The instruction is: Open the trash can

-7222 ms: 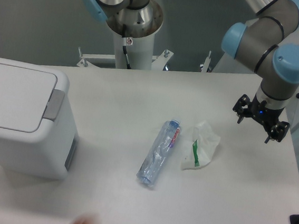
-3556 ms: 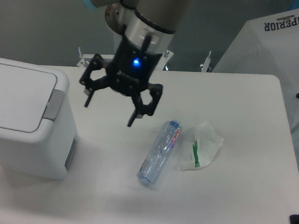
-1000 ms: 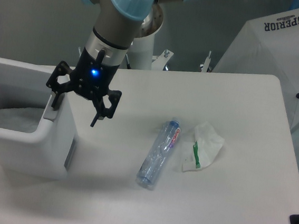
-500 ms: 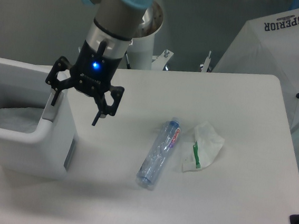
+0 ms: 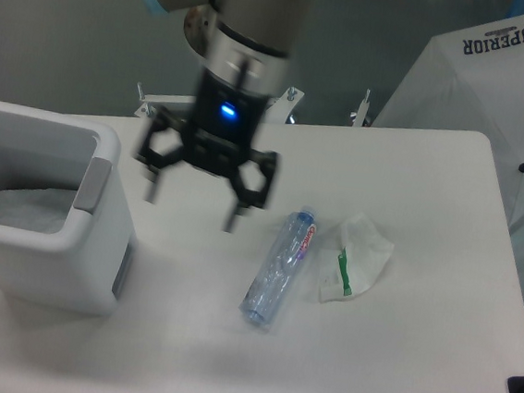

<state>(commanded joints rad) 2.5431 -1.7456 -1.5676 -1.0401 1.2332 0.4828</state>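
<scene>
The trash can (image 5: 89,254) is a large white boxy bin at the left of the table. It stands open: the lid is up and out of view, and a white liner (image 5: 21,210) shows inside. Its grey push tab (image 5: 93,183) sits on the right rim. My gripper (image 5: 192,199) hangs above the table just right of the can, fingers spread wide, open and empty. It is blurred by motion.
A crushed clear plastic bottle (image 5: 278,268) lies in the middle of the table. A crumpled white wrapper with green print (image 5: 356,259) lies right of it. A white cover marked SUPERIOR (image 5: 482,78) stands off the table at the back right.
The can's lid, shut in the earliest frames, stands open. My gripper has moved right, away from the push tab, and is still open.
</scene>
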